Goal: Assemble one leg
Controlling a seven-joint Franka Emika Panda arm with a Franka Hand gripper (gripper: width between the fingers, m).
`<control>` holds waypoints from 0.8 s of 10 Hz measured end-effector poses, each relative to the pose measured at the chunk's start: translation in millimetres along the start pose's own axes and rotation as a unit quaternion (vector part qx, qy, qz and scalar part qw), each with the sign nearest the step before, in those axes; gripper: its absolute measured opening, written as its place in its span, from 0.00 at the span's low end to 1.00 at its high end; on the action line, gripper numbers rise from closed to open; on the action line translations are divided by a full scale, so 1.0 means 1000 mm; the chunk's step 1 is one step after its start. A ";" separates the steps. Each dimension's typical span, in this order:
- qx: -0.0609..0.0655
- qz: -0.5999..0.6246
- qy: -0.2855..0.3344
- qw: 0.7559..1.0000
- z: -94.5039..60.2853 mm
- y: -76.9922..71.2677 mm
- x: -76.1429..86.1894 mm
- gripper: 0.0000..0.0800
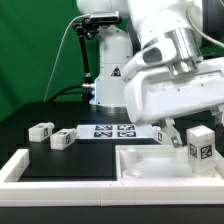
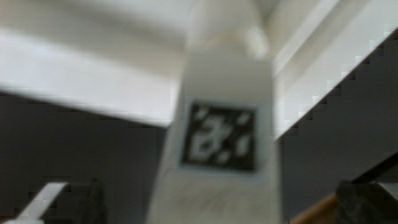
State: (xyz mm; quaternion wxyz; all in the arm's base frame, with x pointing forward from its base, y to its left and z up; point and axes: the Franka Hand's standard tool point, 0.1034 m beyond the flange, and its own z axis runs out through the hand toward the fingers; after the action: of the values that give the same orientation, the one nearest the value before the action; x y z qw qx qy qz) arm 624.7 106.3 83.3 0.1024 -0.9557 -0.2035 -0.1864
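Note:
In the wrist view one leg, a white block with a black-and-white tag, fills the middle of the picture and runs down between my fingers. My gripper is open: dark gaps show between the leg and each fingertip. In the exterior view that leg stands at the right, over the near right corner of the large white panel, and my gripper is down around it. Two more legs lie on the table at the exterior view's left.
The marker board lies flat on the dark table behind the panel. The arm's base stands at the back centre. A white raised rim runs along the front left.

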 end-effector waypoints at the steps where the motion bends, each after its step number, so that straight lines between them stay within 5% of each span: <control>1: 0.010 0.001 -0.026 1.000 -0.001 0.001 0.005 0.81; 6: 0.084 0.011 -0.196 0.977 -0.004 -0.018 0.002 0.81; 8: 0.072 0.010 -0.174 0.982 -0.003 -0.004 0.006 0.81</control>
State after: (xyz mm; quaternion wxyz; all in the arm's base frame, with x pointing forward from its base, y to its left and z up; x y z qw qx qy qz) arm 627.2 111.4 88.7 0.1360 -0.9656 -0.2217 -0.0015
